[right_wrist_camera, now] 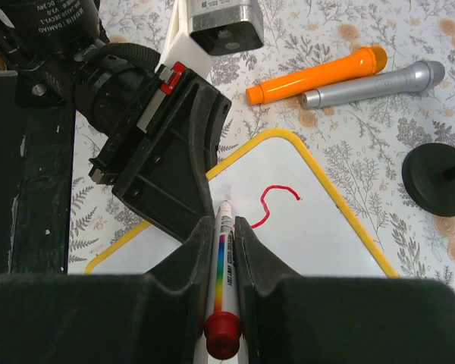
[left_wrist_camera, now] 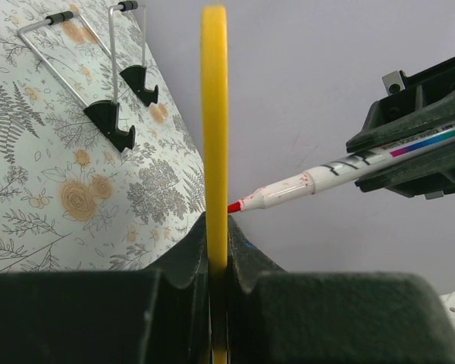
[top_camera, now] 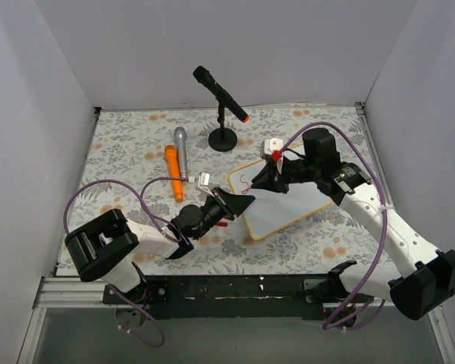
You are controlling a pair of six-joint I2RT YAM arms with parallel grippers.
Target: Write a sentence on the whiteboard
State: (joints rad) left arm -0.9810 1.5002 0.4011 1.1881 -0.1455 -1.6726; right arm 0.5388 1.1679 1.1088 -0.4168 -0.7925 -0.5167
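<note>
A table (top_camera: 129,136) covered in a flower-and-fern printed cloth sits between plain grey walls. Right of centre lies the whiteboard (top_camera: 288,203), a smooth white rectangle with rounded corners and a thin yellow rim, set at an angle. The left gripper (left_wrist_camera: 214,250) pinches that rim midway along the board's left side, its dark padded jaws tight on the edge. The right gripper (right_wrist_camera: 224,227) grips a white marker (right_wrist_camera: 223,265) (rainbow stripe, red cap on the back end), tip against the white face. Just beyond the left gripper lie an orange microphone (top_camera: 173,173) and a silver microphone (top_camera: 180,146), side by side. A black microphone (top_camera: 221,95) on a round-based stand is near the board's far corner. Of the sentence (right_wrist_camera: 273,205), one red S-shaped curl shows.
</note>
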